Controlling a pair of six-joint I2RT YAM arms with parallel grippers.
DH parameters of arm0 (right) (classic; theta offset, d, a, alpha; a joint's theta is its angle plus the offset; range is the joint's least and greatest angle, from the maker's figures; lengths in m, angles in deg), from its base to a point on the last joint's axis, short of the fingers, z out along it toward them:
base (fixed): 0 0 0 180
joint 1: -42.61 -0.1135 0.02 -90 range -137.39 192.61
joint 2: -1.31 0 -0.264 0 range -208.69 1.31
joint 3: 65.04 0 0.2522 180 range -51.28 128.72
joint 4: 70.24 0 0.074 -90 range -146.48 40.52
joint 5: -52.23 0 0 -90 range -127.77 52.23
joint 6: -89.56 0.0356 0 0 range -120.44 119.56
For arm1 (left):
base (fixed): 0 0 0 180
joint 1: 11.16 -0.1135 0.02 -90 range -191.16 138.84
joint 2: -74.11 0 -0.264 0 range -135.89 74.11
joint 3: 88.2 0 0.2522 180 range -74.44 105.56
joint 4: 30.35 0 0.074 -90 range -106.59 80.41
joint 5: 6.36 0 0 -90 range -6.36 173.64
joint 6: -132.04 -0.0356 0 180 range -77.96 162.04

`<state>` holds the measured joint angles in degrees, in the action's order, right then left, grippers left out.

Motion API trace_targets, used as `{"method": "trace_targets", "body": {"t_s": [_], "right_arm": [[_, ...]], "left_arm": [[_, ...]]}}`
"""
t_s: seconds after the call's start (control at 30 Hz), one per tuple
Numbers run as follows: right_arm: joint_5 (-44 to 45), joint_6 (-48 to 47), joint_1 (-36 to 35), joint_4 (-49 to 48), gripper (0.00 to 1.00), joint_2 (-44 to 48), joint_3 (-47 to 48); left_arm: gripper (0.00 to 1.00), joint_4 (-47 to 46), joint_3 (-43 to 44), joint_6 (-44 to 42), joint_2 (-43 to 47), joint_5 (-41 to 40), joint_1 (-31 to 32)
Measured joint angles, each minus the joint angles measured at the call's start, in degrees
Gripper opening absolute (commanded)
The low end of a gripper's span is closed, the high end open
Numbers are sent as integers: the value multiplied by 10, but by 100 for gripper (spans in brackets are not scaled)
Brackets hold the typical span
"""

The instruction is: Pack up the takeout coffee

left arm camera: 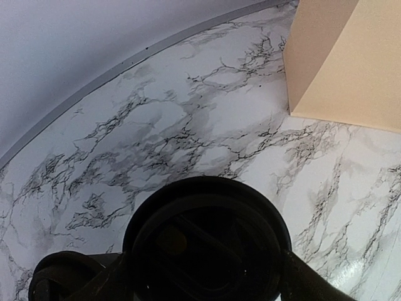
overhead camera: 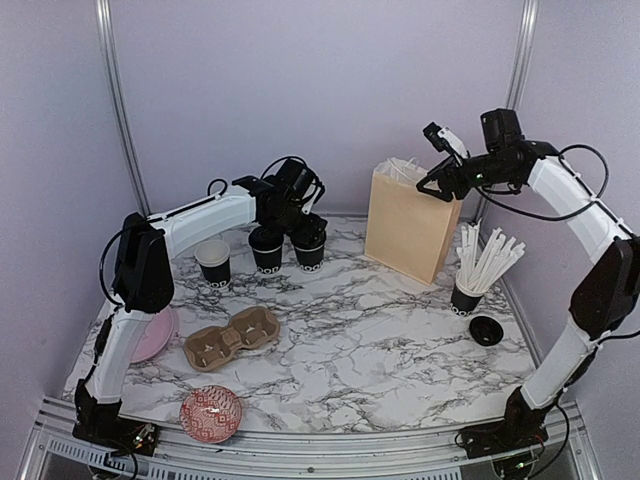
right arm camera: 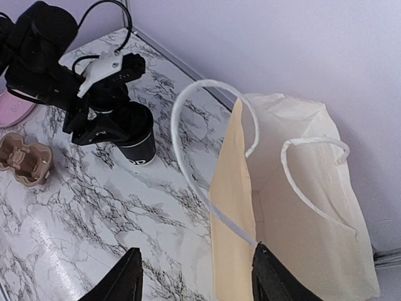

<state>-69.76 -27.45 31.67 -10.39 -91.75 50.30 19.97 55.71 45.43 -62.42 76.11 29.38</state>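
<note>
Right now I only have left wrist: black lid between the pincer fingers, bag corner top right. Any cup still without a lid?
Observer: Yes. One open cup, white inside showing, stands back left, outside your frame.
Operator: Carrier?
Observer: The cardboard carrier lies front left, no cups in it.
Operator: Right arm?
Observer: The right pincer is up at the paper bag, at its top edge, jaws apart, one bag wall between them.

left arm [overhead camera: 200, 218] stretched forward, wrist tipped down, jaws' grip unclear | right arm [overhead camera: 572, 198] raised, reaching left, jaws apart
</note>
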Motion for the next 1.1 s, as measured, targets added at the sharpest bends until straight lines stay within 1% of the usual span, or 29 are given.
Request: {"method": "trace_targets", "body": {"t_s": [0.13, 0.23, 0.5, 0.6, 0.77, 0.9, 1.1], "right_arm": [[20, -1, 11, -2, 55, -44, 10], [29, -1, 12, -2, 51, -75, 24], [38, -3, 12, -1, 26, -117, 65], [32, -7, 12, 1, 19, -120, 65], [16, -15, 12, 15, 6, -122, 66], [-2, -30, 11, 28, 0, -122, 66], [-12, -55, -13, 41, 0, -106, 50]], "left_arm": [[92, 0, 14, 0, -1, -1, 0], [94, 0, 18, -1, -1, -1, 0], [93, 0, 9, -1, 16, -5, 7], [92, 1, -19, -1, 50, -9, 12], [91, 2, -68, -2, 130, -21, 25], [91, 2, -90, -2, 189, -33, 35], [90, 2, -123, -1, 253, -54, 41]]}}
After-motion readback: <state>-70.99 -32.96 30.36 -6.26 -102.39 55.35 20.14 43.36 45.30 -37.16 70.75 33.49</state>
